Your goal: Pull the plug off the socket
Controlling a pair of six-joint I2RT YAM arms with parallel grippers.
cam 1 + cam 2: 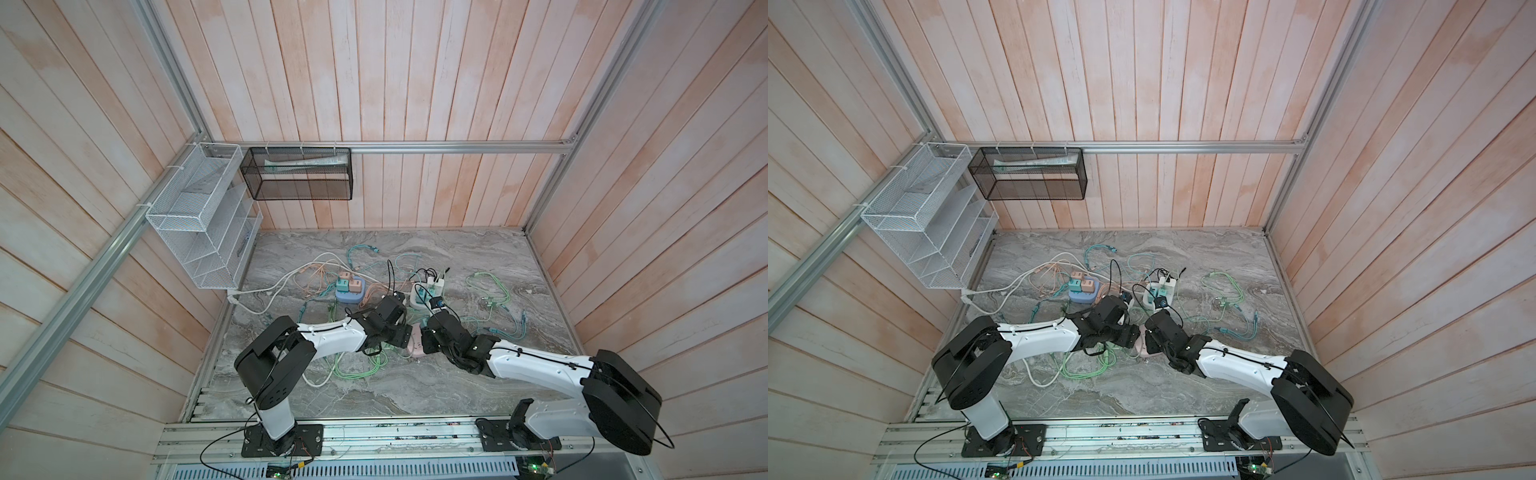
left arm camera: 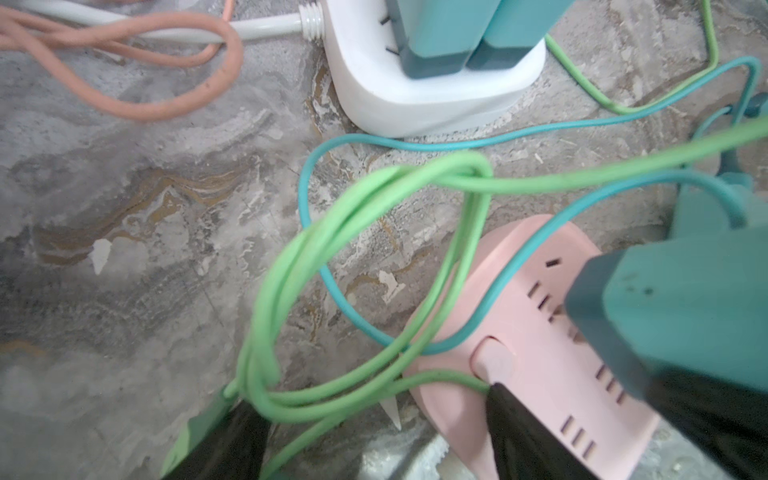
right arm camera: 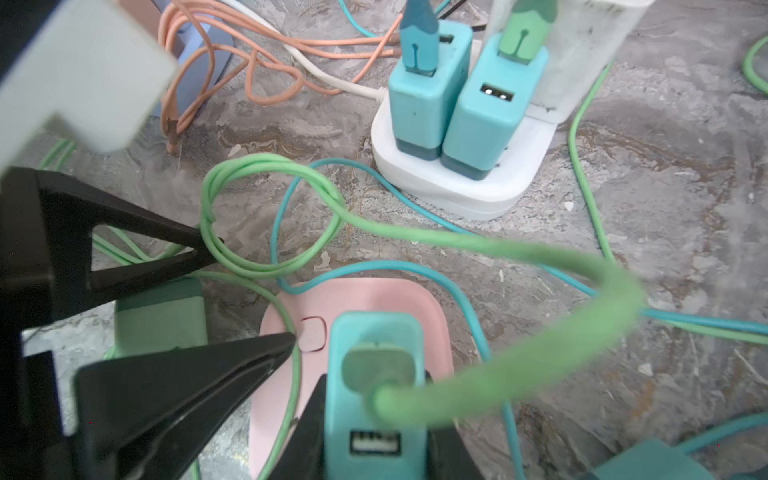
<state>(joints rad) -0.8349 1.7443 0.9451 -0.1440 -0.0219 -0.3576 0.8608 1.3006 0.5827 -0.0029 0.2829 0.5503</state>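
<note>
Left gripper (image 2: 370, 398): jaws wide, nothing held; one fingertip (image 2: 500, 401) pressed on pink socket (image 3: 374, 295) by its button (image 3: 311, 332). Right gripper (image 3: 374, 399): clamped on teal plug (image 3: 374, 332), held above socket between its fingers

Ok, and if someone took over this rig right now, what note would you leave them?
Right pincer: shut on the teal USB charger, which is held above the pink power strip, green cable plugged in its top.
Left pincer: open, one finger resting on the strip beside its button.
Done: plug gripped, strip braced.
To do: carry the pulled charger aside and set it down.
</note>
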